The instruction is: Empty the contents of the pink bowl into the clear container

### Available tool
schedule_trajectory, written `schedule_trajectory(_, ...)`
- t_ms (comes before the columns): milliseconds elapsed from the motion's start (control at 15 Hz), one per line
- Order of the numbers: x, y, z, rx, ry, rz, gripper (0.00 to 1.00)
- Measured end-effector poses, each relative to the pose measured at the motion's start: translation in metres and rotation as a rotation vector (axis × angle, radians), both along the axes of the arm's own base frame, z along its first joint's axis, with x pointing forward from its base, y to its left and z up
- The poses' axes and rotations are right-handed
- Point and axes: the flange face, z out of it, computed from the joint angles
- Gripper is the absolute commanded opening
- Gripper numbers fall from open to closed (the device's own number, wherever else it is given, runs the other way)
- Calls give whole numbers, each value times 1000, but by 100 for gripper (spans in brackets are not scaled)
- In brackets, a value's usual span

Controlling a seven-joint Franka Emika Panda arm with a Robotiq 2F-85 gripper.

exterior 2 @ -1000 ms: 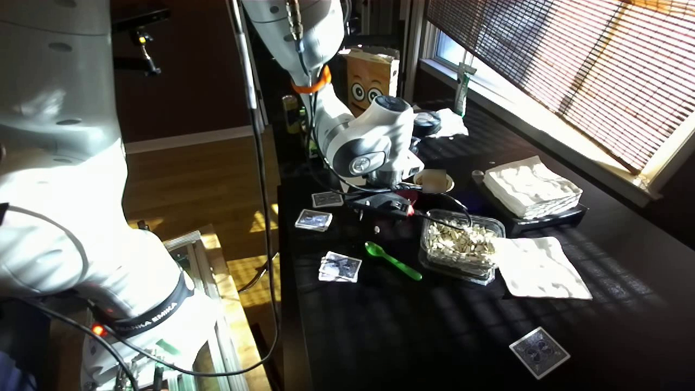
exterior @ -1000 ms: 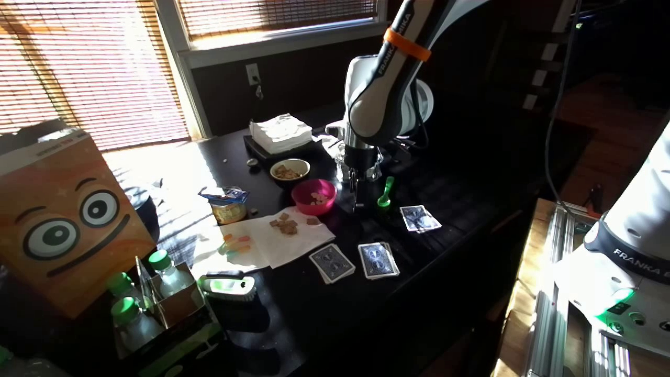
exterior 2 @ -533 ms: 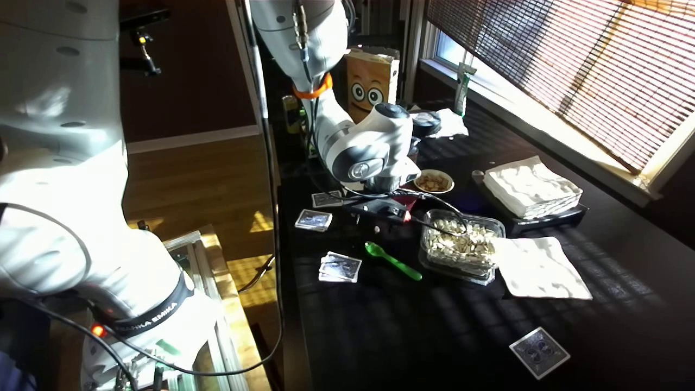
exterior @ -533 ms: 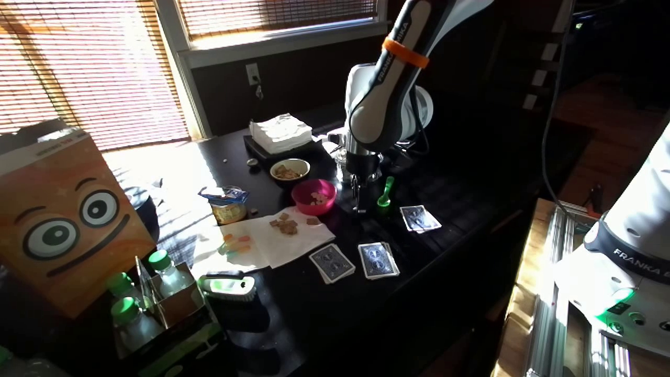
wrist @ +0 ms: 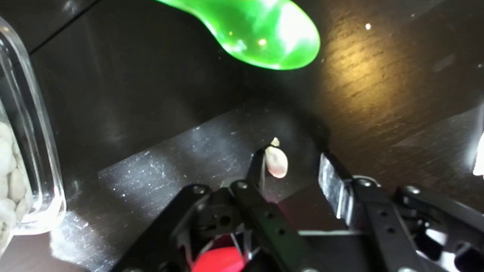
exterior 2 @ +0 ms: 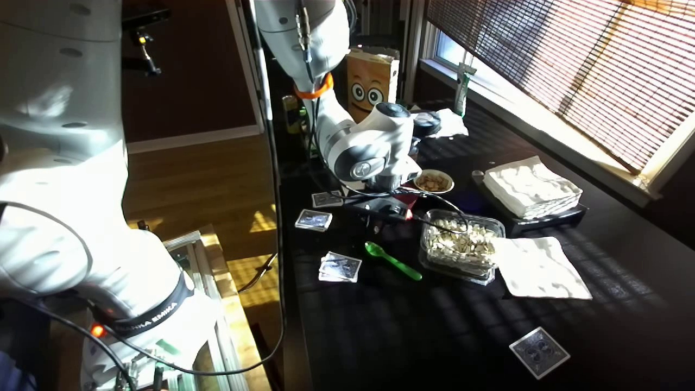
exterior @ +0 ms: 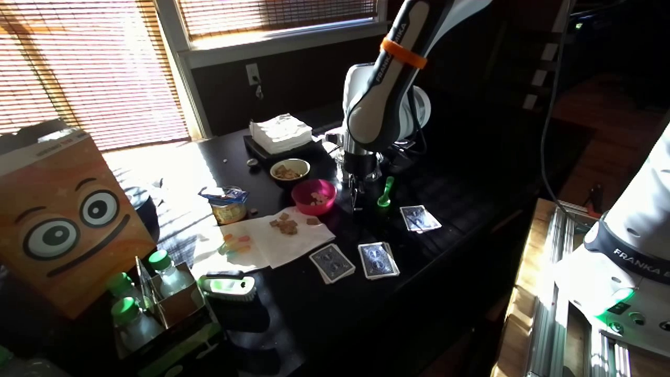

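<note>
Two fingers spread apart, clear gap; pale nut-like piece showing between them in wrist view, contact unclear

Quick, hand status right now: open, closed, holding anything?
Hand: open, jaws apart, holding nothing; in the wrist view a pale bean shows in the gap, not gripped.

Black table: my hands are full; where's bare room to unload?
The black table is bare between green spoon, white napkin and lone card, and between a card pile and the brush. Crowded: around the pink bowl, with pale bowl, snack pieces and pincer close by.
</note>
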Motion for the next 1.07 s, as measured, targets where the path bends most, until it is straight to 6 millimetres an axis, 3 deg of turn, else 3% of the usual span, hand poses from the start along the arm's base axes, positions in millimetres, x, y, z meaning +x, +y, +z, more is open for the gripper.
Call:
schedule_trajectory(67, 1, 0, 1, 0, -2, 1, 5)
schedule_trajectory(200, 2, 0, 1, -1, -5, 2, 0)
schedule_trajectory(1067, 6, 1, 9, 0, -18, 5, 1)
